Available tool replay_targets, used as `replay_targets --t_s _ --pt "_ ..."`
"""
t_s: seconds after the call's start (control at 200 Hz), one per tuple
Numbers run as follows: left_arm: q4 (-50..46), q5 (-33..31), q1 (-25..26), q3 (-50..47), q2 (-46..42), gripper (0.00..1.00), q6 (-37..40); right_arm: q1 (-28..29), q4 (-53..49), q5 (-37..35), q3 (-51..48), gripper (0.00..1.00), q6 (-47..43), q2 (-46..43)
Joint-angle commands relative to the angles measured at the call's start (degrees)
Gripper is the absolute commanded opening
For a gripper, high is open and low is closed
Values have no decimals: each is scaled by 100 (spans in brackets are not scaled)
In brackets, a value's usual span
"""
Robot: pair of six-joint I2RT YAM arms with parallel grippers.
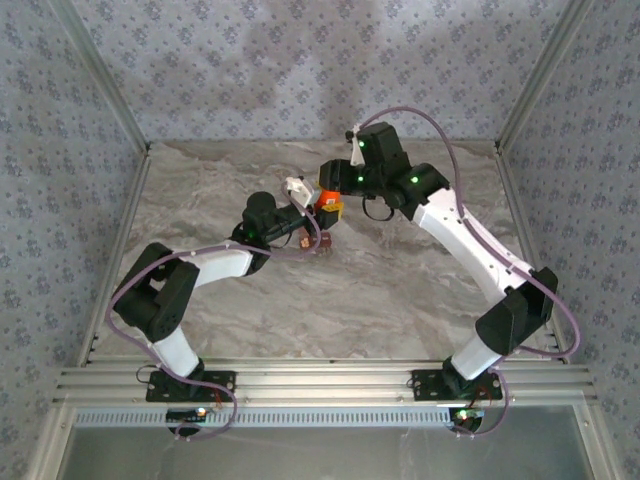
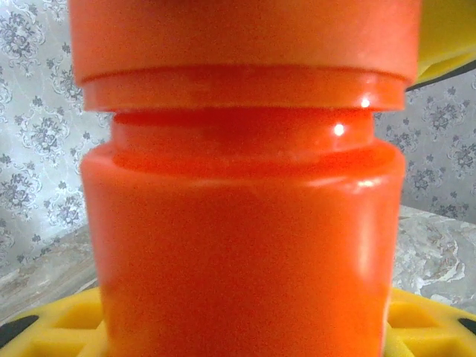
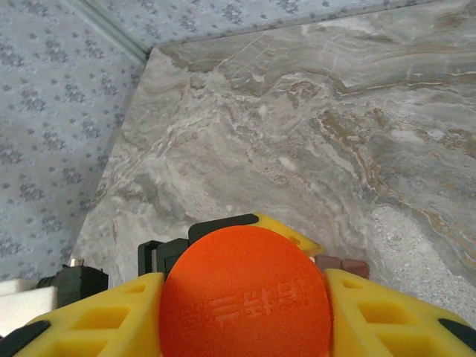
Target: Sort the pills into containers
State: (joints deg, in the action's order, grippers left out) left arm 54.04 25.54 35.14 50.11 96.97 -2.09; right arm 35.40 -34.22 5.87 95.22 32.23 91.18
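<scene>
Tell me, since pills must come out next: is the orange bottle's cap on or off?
On. Left wrist view shows the cap seated over the neck of the orange bottle; the right gripper clamps it.

The bright orange cylindrical bottle was at the middle of the marbled desk; the dark reddish-brown compartment strip lay just before it.

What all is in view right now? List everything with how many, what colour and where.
orange bottle: one, bright orange, capped, mid-table between both grippers
compartment strip: one, dark reddish-brown, on the table beside the bottle
table: one, grey-brown marbled, under everything
left gripper: one, yellow fingers, closed on the bottle's body
right gripper: one, yellow fingers, closed on the bottle's cap
</scene>
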Motion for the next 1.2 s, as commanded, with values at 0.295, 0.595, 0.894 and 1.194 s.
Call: replay_targets --t_s 0.295,0.595,0.894,1.194 --pt "520 39 126 194 -160 0 131 114 -216 31 -178 76 433 -424" --pt "-53 987 -27 488 -325 0 -377 -1402 770 1752 -1103 81 -708 -1606" --pt "225 2253 -349 904 -173 0 -1513 -2179 784 4823 -850 84 -2607 -860" --pt "605 2602 -407 1162 74 0 -2218 -2072 1419 5366 -788 85 -2350 -538"
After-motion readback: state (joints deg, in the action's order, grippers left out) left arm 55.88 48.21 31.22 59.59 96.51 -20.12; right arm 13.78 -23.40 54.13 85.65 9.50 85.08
